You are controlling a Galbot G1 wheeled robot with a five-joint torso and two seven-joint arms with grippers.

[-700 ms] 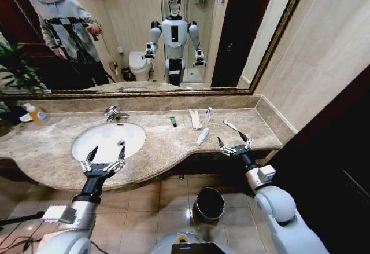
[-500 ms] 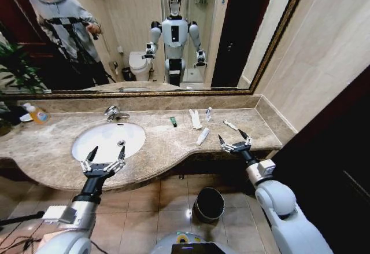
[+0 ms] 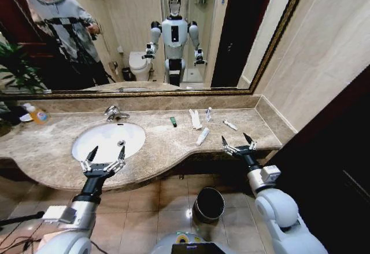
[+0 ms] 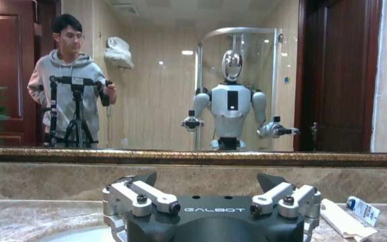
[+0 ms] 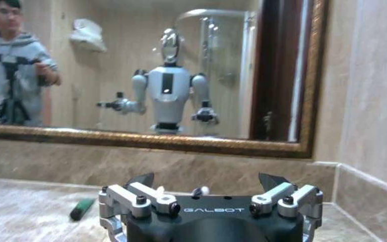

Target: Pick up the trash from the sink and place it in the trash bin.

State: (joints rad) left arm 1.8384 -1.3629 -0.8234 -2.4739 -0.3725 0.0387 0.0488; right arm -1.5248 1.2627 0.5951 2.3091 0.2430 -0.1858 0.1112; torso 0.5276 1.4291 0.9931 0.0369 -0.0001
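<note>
My right pincer point(image 3: 239, 144) hangs at the front edge of the tabletop point(image 3: 167, 144), on its right side, fingers spread wide and empty. From its wrist camera I see the same pincer point(image 5: 207, 187) open, with the marble stretching ahead toward the mirror point(image 5: 146, 70).

My left pincer point(image 3: 104, 157) hovers over the front rim of the sink point(image 3: 107, 140), also spread wide with nothing in it. Its wrist camera shows the fingers apart point(image 4: 207, 187) above the basin edge.

The trash lies on the tabletop to the right of the sink, not in the basin. A small dark green packet point(image 3: 173, 122) sits nearest the faucet point(image 3: 113, 113). Just to its right lie two white wrappers point(image 3: 195, 118) side by side, and a small clear-white sachet point(image 3: 208, 114) near the back wall. A slim white tube point(image 3: 202, 136) lies in front of the wrappers, toward the edge, and another white tube point(image 3: 230, 125) lies beyond my right pincer, apart from it. The right wrist camera catches the green packet point(image 5: 82, 208) off to one side on the marble.

The trash bin point(image 3: 208, 204) stands on the tiled floor below the tabletop, between my two arms, dark with a shiny rim. A bottle of orange liquid point(image 3: 37, 114) stands at the far left of the tabletop.
</note>
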